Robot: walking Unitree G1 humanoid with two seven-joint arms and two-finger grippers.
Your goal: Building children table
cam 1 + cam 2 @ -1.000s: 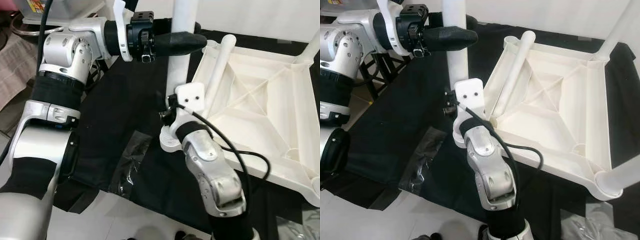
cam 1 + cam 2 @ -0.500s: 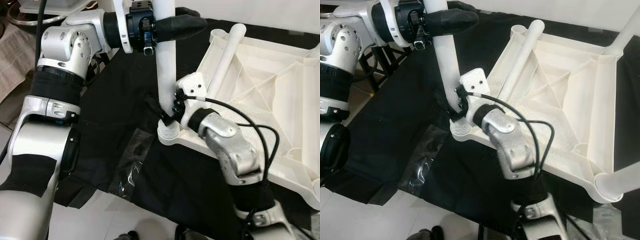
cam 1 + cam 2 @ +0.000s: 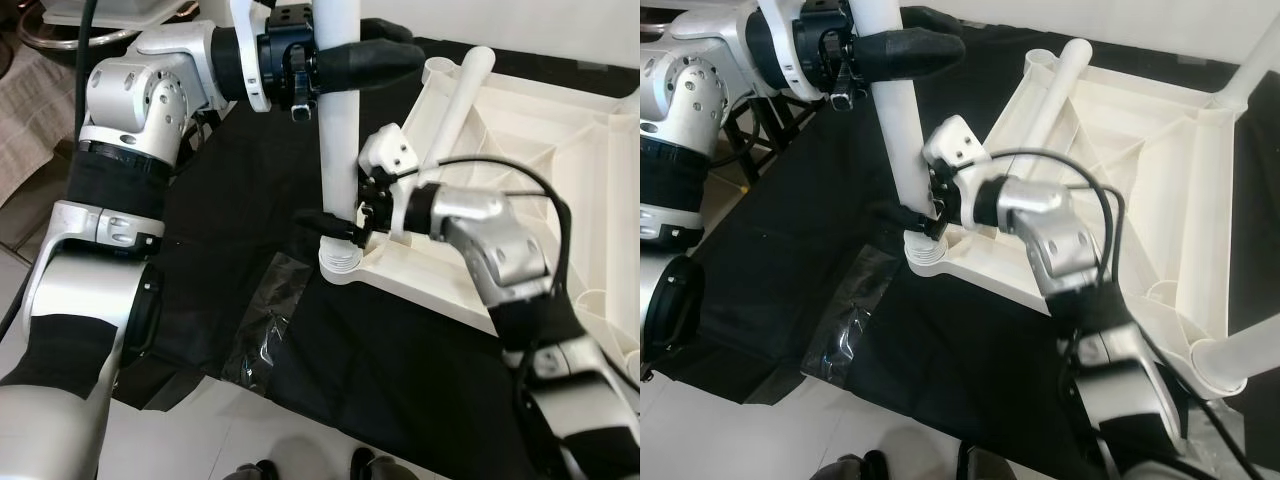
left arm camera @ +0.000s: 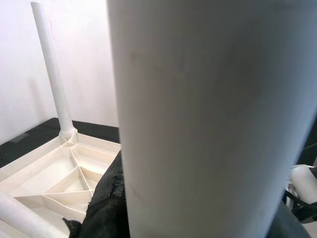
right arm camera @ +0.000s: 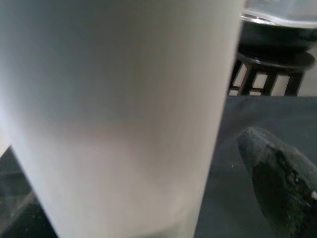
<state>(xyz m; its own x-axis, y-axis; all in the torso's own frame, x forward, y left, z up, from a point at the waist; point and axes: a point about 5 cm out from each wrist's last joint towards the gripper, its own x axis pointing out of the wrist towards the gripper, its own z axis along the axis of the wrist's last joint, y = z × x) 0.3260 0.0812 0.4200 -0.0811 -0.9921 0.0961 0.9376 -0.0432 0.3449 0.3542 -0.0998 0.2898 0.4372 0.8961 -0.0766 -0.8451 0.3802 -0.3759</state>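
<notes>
The white table top (image 3: 520,130) lies upside down on a black cloth (image 3: 240,200). A white table leg (image 3: 338,140) stands upright in the ribbed corner socket (image 3: 340,265) nearest me. My left gripper (image 3: 400,45) is shut on the leg high up, one black finger on each side. My right gripper (image 3: 335,222) is open around the same leg just above the socket. The right wrist view has the leg (image 5: 119,114) very close, with one finger (image 5: 277,168) beside it. A loose leg (image 3: 455,105) lies inside the table top.
Another leg (image 3: 1250,60) stands at the far right corner and one (image 3: 1240,365) at the near right corner. Crumpled clear plastic wrap (image 3: 262,320) lies on the cloth's near edge. A black stool (image 5: 267,64) stands beyond the cloth on the left.
My right forearm has swung out to the right and lies flatter, while its gripper stays at the leg's base. The left gripper keeps its hold high on the leg.
</notes>
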